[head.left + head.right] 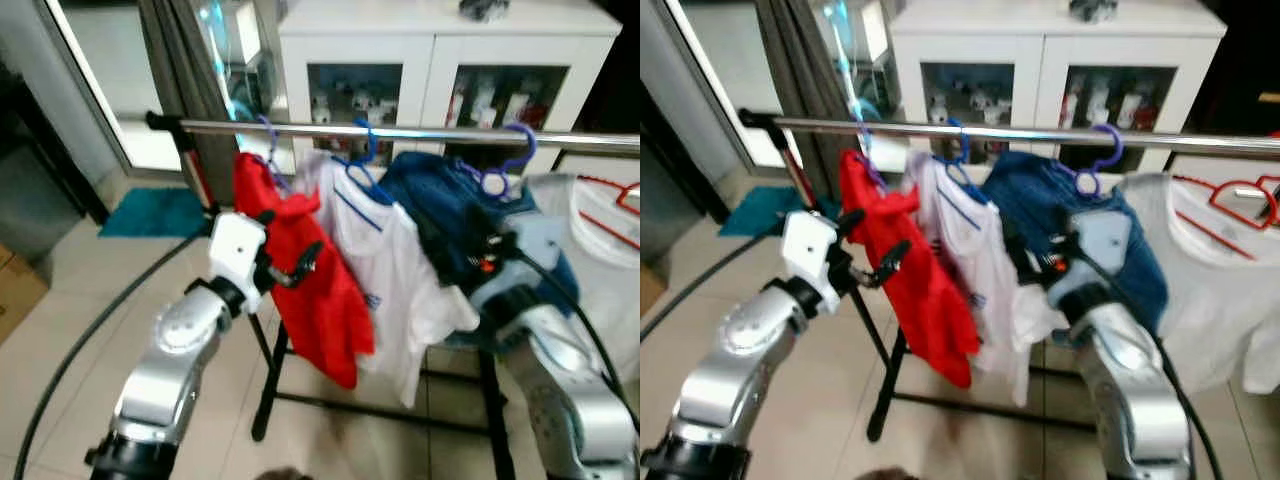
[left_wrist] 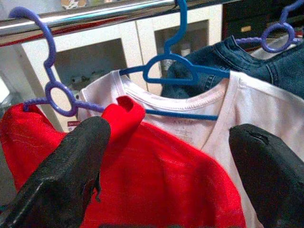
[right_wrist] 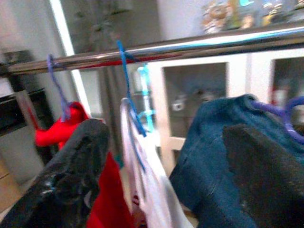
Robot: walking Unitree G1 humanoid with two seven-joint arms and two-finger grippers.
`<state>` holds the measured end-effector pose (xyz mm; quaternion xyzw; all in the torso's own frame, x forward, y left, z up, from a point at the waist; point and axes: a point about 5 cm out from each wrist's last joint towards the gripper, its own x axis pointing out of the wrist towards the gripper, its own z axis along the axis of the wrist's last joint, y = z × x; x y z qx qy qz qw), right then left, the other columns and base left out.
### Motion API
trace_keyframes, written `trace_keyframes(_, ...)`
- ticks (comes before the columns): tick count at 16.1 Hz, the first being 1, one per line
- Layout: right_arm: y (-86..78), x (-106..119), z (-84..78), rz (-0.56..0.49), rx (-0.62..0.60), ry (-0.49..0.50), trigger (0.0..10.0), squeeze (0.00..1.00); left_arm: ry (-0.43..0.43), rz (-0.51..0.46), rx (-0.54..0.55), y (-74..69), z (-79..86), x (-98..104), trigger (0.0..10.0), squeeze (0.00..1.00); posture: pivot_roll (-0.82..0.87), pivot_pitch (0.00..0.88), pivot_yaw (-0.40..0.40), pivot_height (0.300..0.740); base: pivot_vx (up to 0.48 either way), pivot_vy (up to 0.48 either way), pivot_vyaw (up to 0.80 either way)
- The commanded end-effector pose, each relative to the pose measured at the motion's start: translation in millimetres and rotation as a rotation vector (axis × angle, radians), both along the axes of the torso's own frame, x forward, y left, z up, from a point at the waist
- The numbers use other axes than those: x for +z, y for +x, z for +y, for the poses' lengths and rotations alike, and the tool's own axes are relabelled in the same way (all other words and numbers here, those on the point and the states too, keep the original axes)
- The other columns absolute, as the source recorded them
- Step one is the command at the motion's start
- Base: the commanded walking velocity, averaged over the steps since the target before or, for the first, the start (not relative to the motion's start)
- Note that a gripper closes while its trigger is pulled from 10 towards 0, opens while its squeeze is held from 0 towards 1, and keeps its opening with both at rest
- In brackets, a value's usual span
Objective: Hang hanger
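Note:
A metal rail (image 1: 420, 132) runs across in front of me. From it hang a red shirt (image 1: 312, 285) on a purple hanger (image 2: 56, 92), a white shirt (image 1: 395, 265) on a blue hanger (image 2: 175, 66), a denim garment (image 1: 440, 205) on a purple hanger (image 1: 497, 170), and a white shirt on a red hanger (image 1: 605, 210). My left gripper (image 1: 290, 245) is open just in front of the red shirt, with nothing between its fingers (image 2: 71, 166). Over by the denim garment, my right gripper (image 1: 475, 240) is open too, fingers (image 3: 71, 175) spread wide and empty.
A white cabinet (image 1: 430, 60) with glass doors stands behind the rail. The rack's black legs (image 1: 268, 395) stand on the tiled floor. A teal mat (image 1: 150, 212) and a grey curtain (image 1: 185, 70) are at the left; a black cable (image 1: 90, 340) runs through the air to my left gripper.

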<state>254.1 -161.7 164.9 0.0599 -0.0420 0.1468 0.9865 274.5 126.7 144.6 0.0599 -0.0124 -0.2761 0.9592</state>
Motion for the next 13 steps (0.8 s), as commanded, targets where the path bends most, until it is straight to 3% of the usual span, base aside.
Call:
trace_keyframes(1,-0.1,3.5,2.3,-0.011,-0.002,0.02,10.0,1.0,0.021,-0.005,0.025,0.0,4.8,0.9,10.0,0.0,-0.05,0.0,0.082,0.74,0.0,0.0,0.0)
trace_keyframes(5,0.9,-1.4,4.8,0.013,-0.015,0.026,10.0,1.0,0.032,-0.016,0.06,1.4,4.6,-0.5,10.0,0.0,-0.05,0.0,0.075,0.74,0.0,-0.067,0.0)
trace_keyframes(8,1.7,0.0,4.9,-0.03,-0.022,-0.04,10.0,1.0,0.028,-0.015,0.066,1.5,4.4,-0.9,10.0,0.0,-0.05,0.0,0.068,0.74,0.0,-0.48,0.0)
trace_keyframes(9,1.9,-2.2,6.7,-0.005,0.012,-0.005,10.0,1.0,0.034,-0.018,0.066,1.8,4.0,-1.2,10.0,0.0,-0.05,0.0,0.068,0.74,0.0,-0.48,0.0)
trace_keyframes(13,7.8,0.3,12.5,-0.012,0.022,-0.027,10.0,1.0,0.029,-0.024,0.072,3.7,4.1,0.0,10.0,0.0,-0.06,0.0,0.064,0.74,0.0,-0.48,0.0)
